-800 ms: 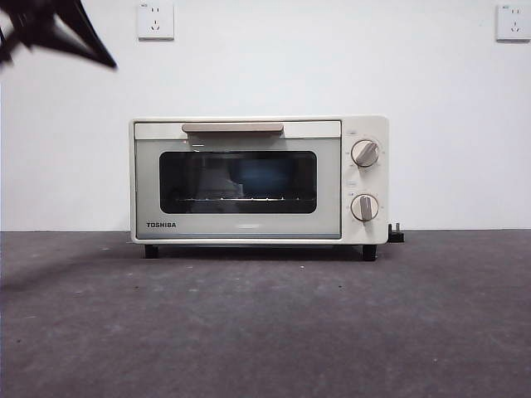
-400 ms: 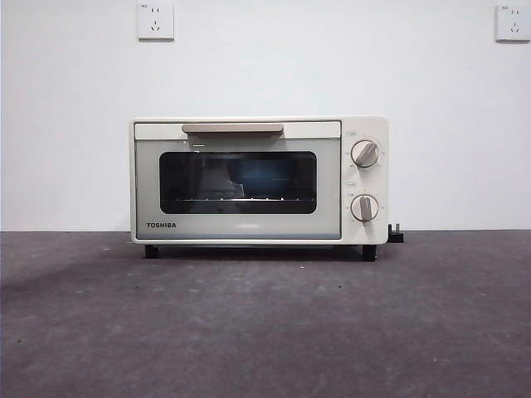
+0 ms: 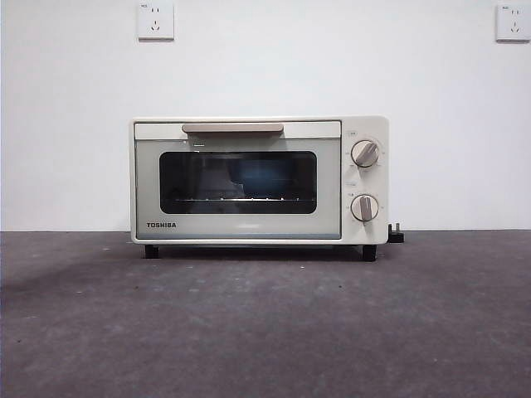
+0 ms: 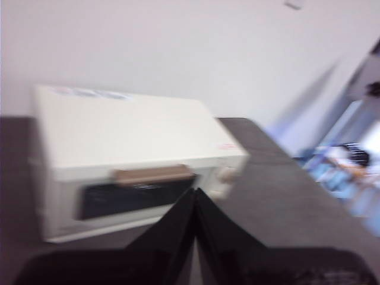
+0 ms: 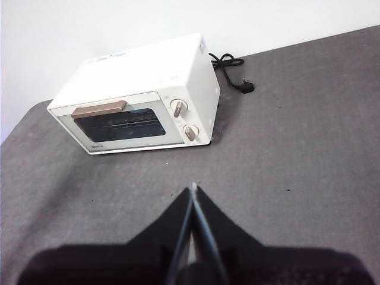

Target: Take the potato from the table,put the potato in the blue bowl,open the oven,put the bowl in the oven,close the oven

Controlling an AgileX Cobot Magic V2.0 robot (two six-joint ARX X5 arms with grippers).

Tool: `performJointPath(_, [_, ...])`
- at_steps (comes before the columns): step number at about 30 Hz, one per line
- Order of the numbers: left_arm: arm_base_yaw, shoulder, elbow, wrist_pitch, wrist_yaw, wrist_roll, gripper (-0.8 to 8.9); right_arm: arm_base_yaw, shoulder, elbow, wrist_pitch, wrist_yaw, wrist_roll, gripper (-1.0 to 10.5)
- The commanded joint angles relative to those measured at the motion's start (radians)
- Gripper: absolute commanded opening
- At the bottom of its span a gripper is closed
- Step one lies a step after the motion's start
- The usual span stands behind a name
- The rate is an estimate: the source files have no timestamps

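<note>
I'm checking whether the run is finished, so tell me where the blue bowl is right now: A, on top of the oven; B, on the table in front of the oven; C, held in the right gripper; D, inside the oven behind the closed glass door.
D: in the front view the blue bowl shows through the dark glass of the TOSHIBA toaster oven, whose door is shut.

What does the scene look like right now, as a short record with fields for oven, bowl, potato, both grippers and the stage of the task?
oven: door closed, standing on the table
blue bowl: inside the oven, seen through the glass
potato: not visible
left gripper: shut, empty, away from the oven
right gripper: shut, empty, above the table
stage: all steps look done
</note>
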Motion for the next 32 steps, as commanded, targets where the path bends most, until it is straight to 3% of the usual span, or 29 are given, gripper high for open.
performJointPath(1, [0.018,-0.026,-0.032,-0.005,-0.131,0.242,-0.04,0.002,-0.001,-0.006,-0.023,0.005,-0.007,0.0])
performJointPath(3, [0.032,-0.065,-0.089,0.010,-0.199,0.319,-0.04,0.002,-0.001,-0.006,-0.023,0.005,-0.007,0.0])
performJointPath(6, [0.074,-0.155,-0.235,0.083,-0.211,0.392,-0.04,0.002,-0.001,-0.006,-0.023,0.005,-0.006,0.0])
performJointPath(14, [0.161,-0.449,-0.831,0.582,-0.229,0.401,-0.04,0.002,-0.002,-0.006,-0.023,0.005,-0.006,0.0])
performJointPath(16, [0.161,-0.494,-0.938,0.648,-0.229,0.395,-0.04,0.002,-0.002,-0.006,-0.023,0.005,-0.007,0.0])
performJointPath(23, [0.158,-0.642,-1.142,0.659,-0.252,0.385,-0.04,0.002,-0.002,-0.006,-0.023,0.005,-0.006,0.0])
performJointPath(29, [0.158,-0.826,-1.261,0.643,-0.308,0.269,-0.04,0.002,-0.001,-0.006,-0.023,0.005,-0.006,0.0])
performJointPath(32, [0.159,-0.876,-1.262,0.518,-0.371,0.247,-0.04,0.002,-0.001,-0.005,-0.023,0.005,-0.007,0.0])
